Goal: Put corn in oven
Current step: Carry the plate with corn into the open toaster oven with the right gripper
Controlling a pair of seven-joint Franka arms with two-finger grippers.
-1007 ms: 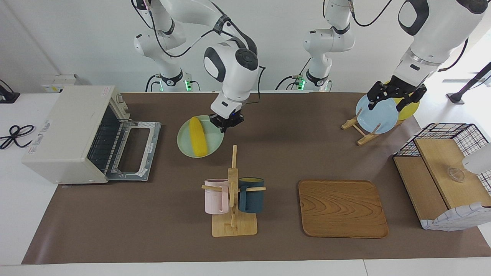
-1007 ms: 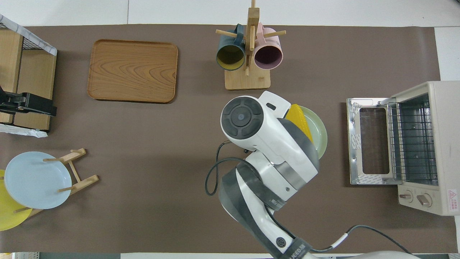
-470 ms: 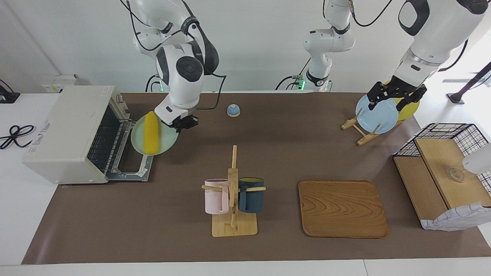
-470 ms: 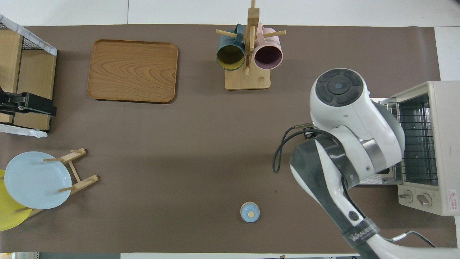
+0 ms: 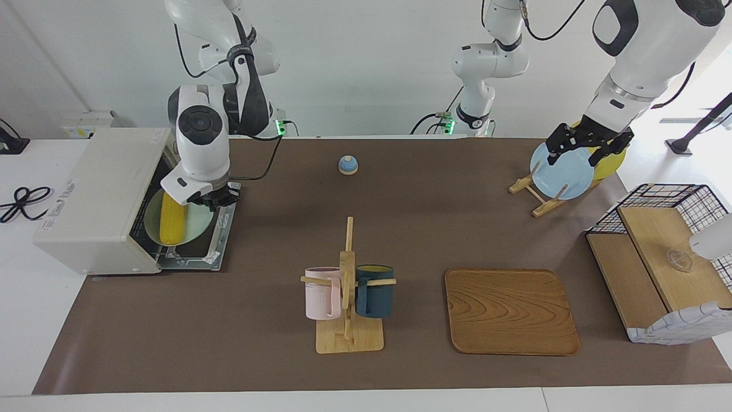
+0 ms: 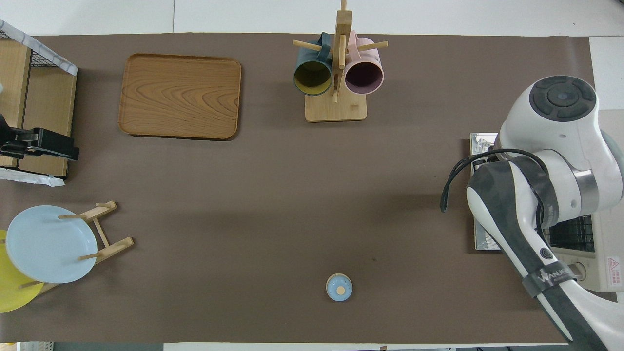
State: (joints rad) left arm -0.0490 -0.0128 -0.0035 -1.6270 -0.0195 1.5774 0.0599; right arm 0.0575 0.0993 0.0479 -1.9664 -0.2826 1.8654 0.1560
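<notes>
The yellow corn [image 5: 171, 225] lies on a pale green plate [image 5: 197, 226]. My right gripper [image 5: 220, 197] is shut on the plate's rim and holds it level over the oven's open door [image 5: 220, 243]. The plate's corn side is at the mouth of the cream-white oven [image 5: 97, 194], just above the wire rack. In the overhead view my right arm hides the corn and plate, and only part of the oven [image 6: 612, 239] shows. My left gripper [image 5: 589, 146] waits in the air near the plate rack at the left arm's end of the table.
A wooden mug rack [image 5: 347, 286] with a pink and a dark blue mug, and a wooden tray [image 5: 510, 312], are farthest from the robots. A small blue knob [image 5: 347, 165] lies near the robots. A blue plate [image 5: 560, 171] stands in its rack. A wooden box with wire basket [image 5: 663, 269] stands beside it.
My right arm has carried the green plate with the corn from the middle of the table to the oven's mouth. The small blue knob has come into view. The left arm has barely moved.
</notes>
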